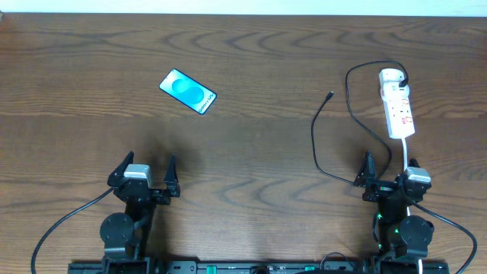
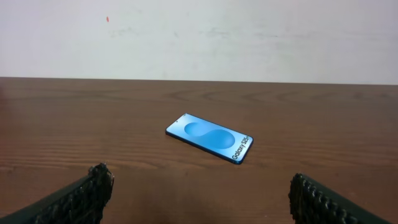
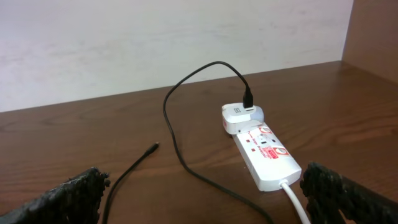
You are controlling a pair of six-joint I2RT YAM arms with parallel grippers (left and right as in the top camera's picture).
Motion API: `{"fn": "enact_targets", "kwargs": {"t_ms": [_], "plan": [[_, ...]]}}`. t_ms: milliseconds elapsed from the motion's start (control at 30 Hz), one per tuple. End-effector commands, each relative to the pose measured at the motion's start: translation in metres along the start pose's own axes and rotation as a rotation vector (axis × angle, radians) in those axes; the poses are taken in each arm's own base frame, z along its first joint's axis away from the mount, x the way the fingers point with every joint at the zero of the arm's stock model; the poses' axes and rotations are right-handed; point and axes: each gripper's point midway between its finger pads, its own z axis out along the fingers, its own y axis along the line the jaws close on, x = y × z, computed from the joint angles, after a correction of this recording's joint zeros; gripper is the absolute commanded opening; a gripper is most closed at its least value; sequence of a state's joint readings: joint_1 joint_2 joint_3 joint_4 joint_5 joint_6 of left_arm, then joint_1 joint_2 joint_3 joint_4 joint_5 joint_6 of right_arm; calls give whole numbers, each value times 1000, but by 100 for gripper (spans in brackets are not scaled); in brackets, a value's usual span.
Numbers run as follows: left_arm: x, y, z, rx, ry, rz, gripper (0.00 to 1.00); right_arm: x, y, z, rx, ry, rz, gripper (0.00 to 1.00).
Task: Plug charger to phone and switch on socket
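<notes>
The phone (image 1: 188,91) lies flat with its blue screen up at the table's back left, also in the left wrist view (image 2: 210,137). The white socket strip (image 1: 398,104) lies at the back right, also in the right wrist view (image 3: 264,151), with a white adapter plugged into its far end. The charger cable (image 1: 316,144) loops from the adapter across the table, and its free plug tip (image 1: 329,96) rests on the wood (image 3: 153,148). My left gripper (image 1: 144,176) is open and empty, well short of the phone. My right gripper (image 1: 389,181) is open and empty, near the strip's cord end.
The strip's white cord (image 1: 407,152) runs toward my right arm's base (image 1: 407,228). A pale wall (image 2: 199,37) stands behind the table's far edge. A wooden panel (image 3: 373,31) rises at the right in the right wrist view.
</notes>
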State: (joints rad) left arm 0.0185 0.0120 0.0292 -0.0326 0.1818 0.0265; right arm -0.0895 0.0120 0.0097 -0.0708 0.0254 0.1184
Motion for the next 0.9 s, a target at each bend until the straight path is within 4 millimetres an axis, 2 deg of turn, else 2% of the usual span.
{"fn": "enact_targets", "kwargs": {"t_ms": [0, 733, 833, 867], "plan": [[15, -4, 1, 28, 38, -2, 93, 1, -1, 0, 4, -2, 4, 99], [14, -3, 2, 18, 35, -1, 93, 1, -1, 0, 4, -2, 4, 99], [-3, -3, 2, 20, -37, 8, 93, 1, -1, 0, 4, -2, 4, 99], [-19, -4, 0, 23, -101, 17, 93, 1, -1, 0, 5, -2, 4, 99]]}}
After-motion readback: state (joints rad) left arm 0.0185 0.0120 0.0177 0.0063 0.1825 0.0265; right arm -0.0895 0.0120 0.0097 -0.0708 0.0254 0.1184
